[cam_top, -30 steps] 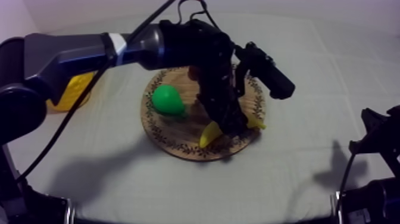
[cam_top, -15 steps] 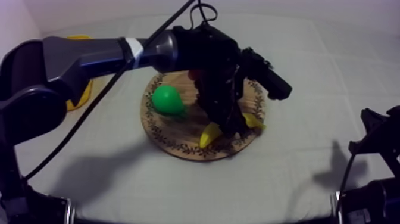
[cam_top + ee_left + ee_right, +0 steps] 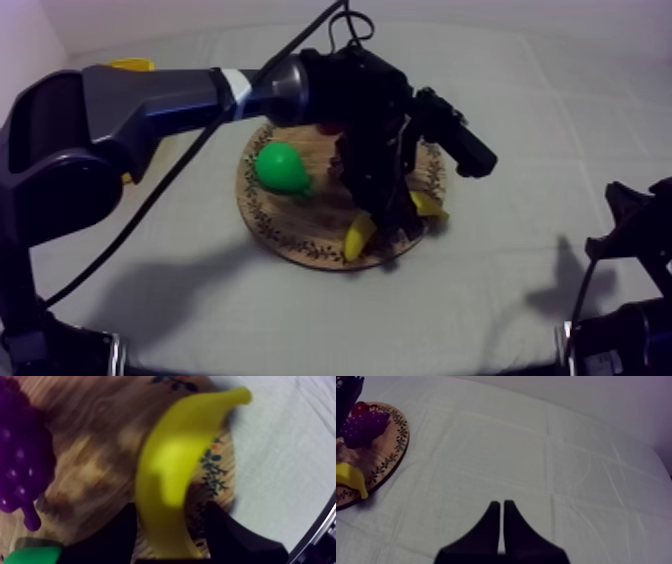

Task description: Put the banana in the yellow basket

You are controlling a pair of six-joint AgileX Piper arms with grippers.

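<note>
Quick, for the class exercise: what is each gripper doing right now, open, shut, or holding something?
Left gripper: fingers part open round the banana, over the wooden board.
Right gripper: fingers shut together, holding nothing.

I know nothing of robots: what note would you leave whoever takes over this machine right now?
Left gripper: fingers part open round the banana, at the rim of the wooden board, beside the grapes.
Right gripper: shut on nothing, over bare cloth.
Yellow basket: partly hidden behind the left arm.
Still to do: finish the grasp, lift, carry to the basket, release.
</note>
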